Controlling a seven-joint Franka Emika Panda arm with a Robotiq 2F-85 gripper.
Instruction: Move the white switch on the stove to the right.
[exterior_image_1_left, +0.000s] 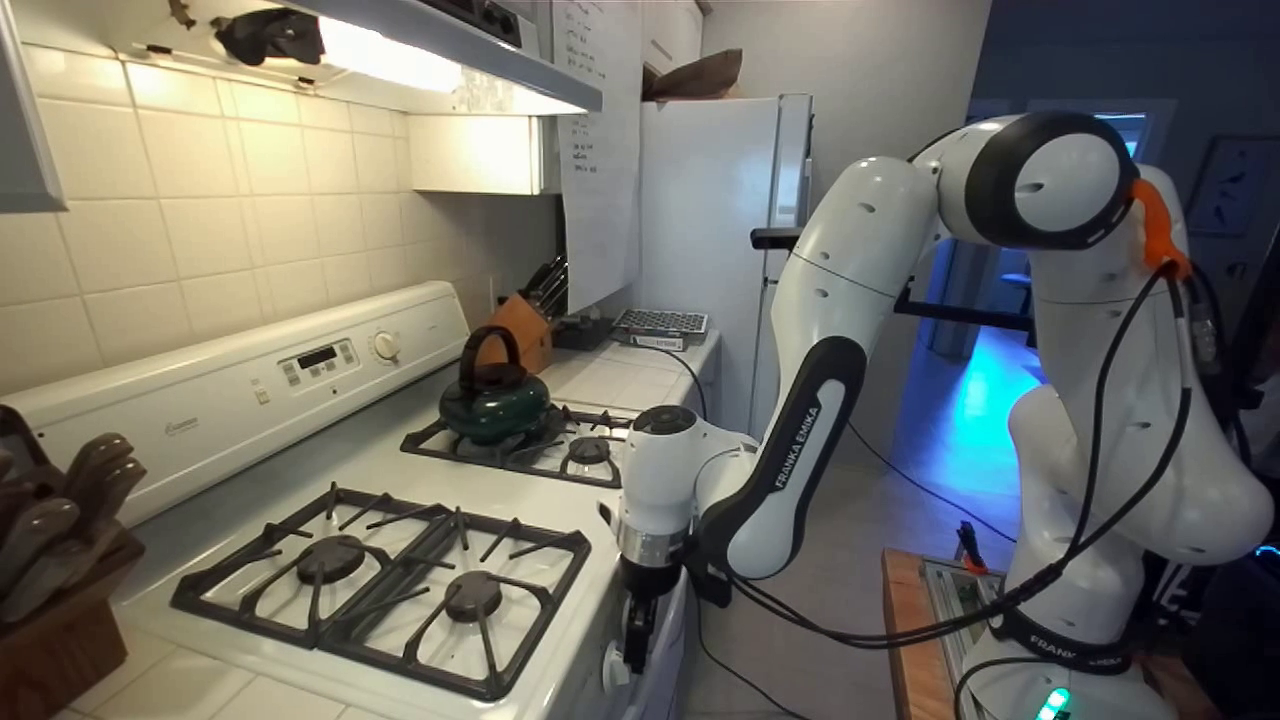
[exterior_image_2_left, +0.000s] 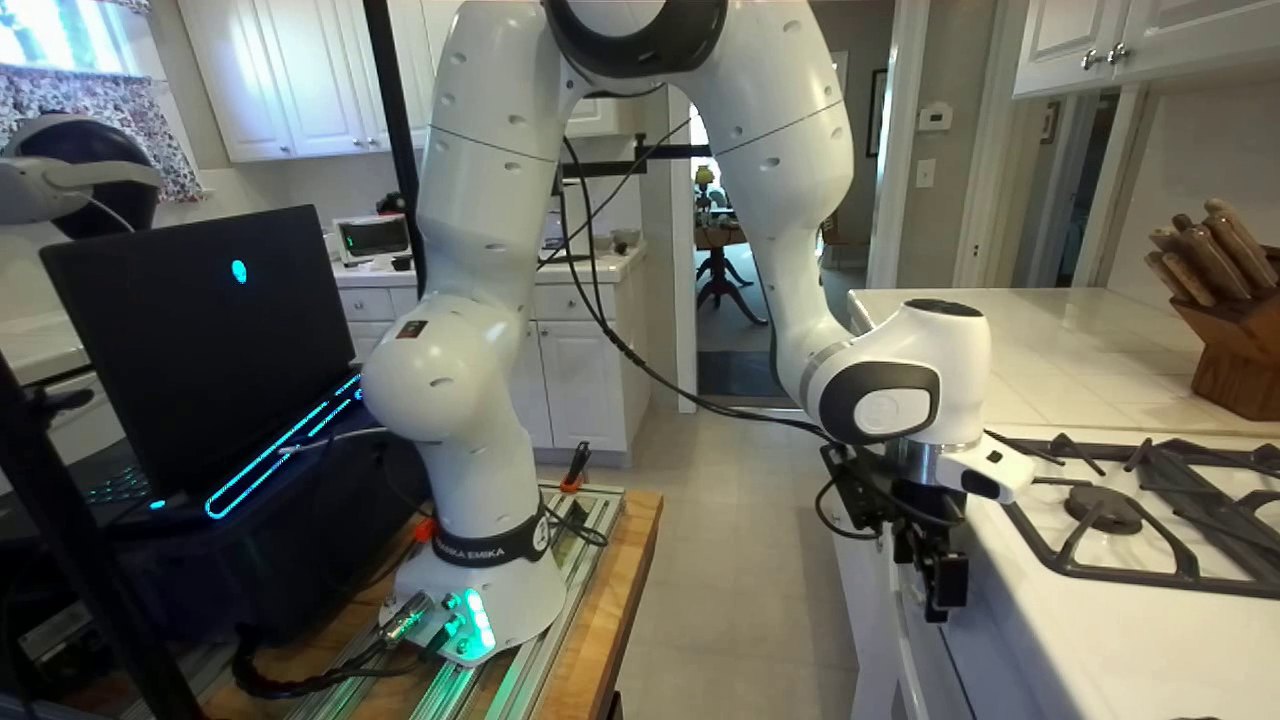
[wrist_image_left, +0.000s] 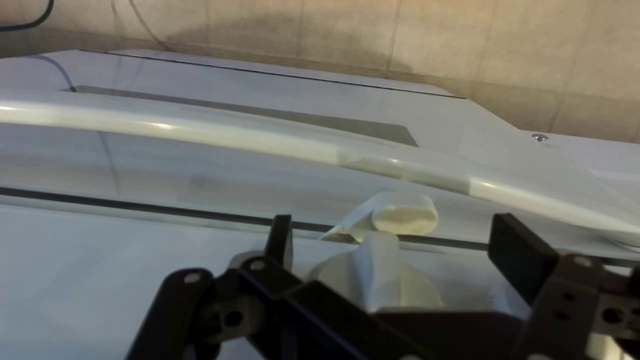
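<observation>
White ridged plastic-looking knob (wrist_image_left: 382, 272), likely the switch meant, on front of white enamel gas stove (exterior_image_1_left: 530, 497); reach prob. done; grip & move R seemingly pending; can't tell if any turn's made yet; black two-fingered metal claw (wrist_image_left: 395, 240) spread wide; knob shows betw. fingers (wrist_image_left: 520, 255) in wrist view, gap each side; nothing held, no contact seen.

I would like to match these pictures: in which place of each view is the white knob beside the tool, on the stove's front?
An exterior view: white knob at the bottom, slightly left of centre, beside the tool.
An exterior view: white knob not visible; the tool is at lower right.
Wrist view: white knob below and right of centre, between the tool's spread fingers.
Shared landmark: the tool.
</observation>
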